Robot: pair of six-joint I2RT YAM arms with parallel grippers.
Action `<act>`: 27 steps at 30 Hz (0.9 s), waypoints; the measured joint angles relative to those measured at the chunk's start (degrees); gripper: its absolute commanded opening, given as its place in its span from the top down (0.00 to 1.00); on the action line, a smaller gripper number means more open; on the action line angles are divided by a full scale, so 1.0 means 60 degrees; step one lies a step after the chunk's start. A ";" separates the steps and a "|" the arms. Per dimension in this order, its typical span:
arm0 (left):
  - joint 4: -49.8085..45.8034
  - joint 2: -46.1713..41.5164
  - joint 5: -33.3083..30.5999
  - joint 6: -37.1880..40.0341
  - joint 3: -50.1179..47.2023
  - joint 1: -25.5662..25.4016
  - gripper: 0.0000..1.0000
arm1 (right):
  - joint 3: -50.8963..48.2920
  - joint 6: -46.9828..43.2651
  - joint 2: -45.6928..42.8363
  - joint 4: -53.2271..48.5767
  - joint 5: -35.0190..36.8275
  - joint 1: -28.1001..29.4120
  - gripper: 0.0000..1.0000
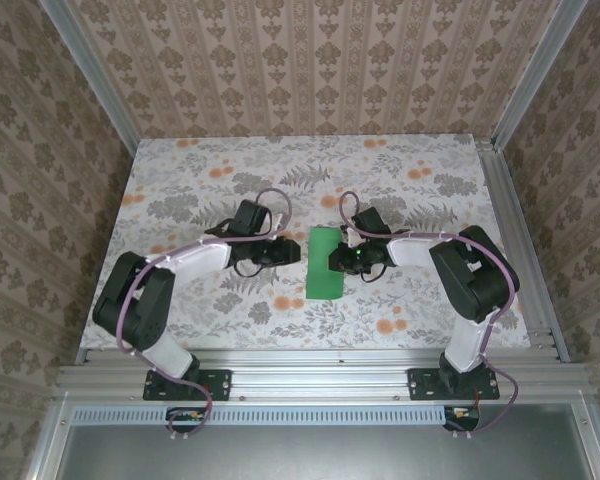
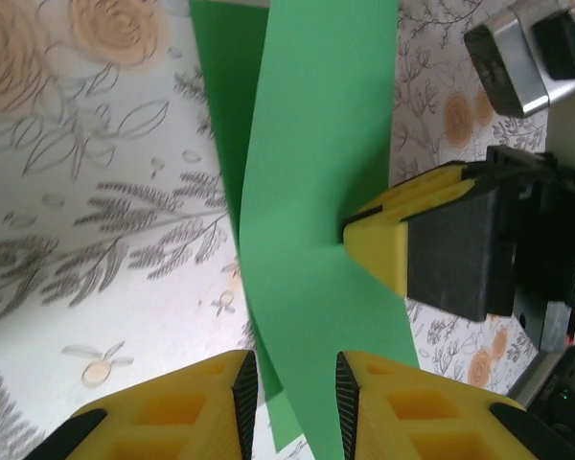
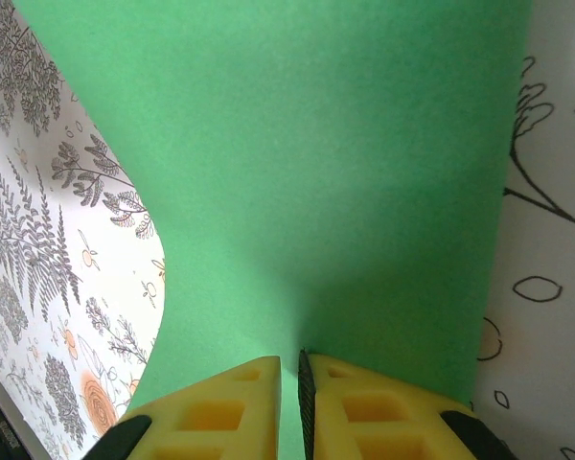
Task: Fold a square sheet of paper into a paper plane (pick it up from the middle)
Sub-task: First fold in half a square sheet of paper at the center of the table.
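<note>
Count: one square sheet of paper (image 1: pixel 325 263), two grippers, one floral-print tabletop (image 1: pixel 180 200).

Sheet: bright green. From the top view it reads as an upright narrow rectangle at the table's middle, between the two grippers. Left wrist view shows two green layers, a darker one beneath on the left and a lighter one over it. The sheet bows up off the tabletop.

Left gripper (image 1: pixel 292 252): just left of the sheet. Its two yellow fingers (image 2: pixel 211 407) stand a small way apart. The sheet's near edge shows beyond the gap, with no paper between the fingers, so there is no pinch.

Right gripper (image 1: pixel 342 258): at the sheet's right edge. In its wrist view the two fingers (image 3: pixel 364 412) are nearly together, with only a thin slit left, clamped on the green edge. In the left wrist view one yellow fingertip (image 2: pixel 383 235) lies on the lighter layer.
</note>
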 measured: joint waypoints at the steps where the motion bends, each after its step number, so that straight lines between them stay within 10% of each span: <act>1: 0.0033 0.0189 0.0011 0.0000 0.0193 -0.0051 0.69 | -0.0007 0.0000 0.0000 0.0018 -0.0004 0.0000 0.82; 27: 0.0688 0.2441 0.0113 0.0189 0.0798 -0.0852 0.76 | -0.0295 0.0051 -0.0084 0.0426 -0.0251 -0.0036 0.81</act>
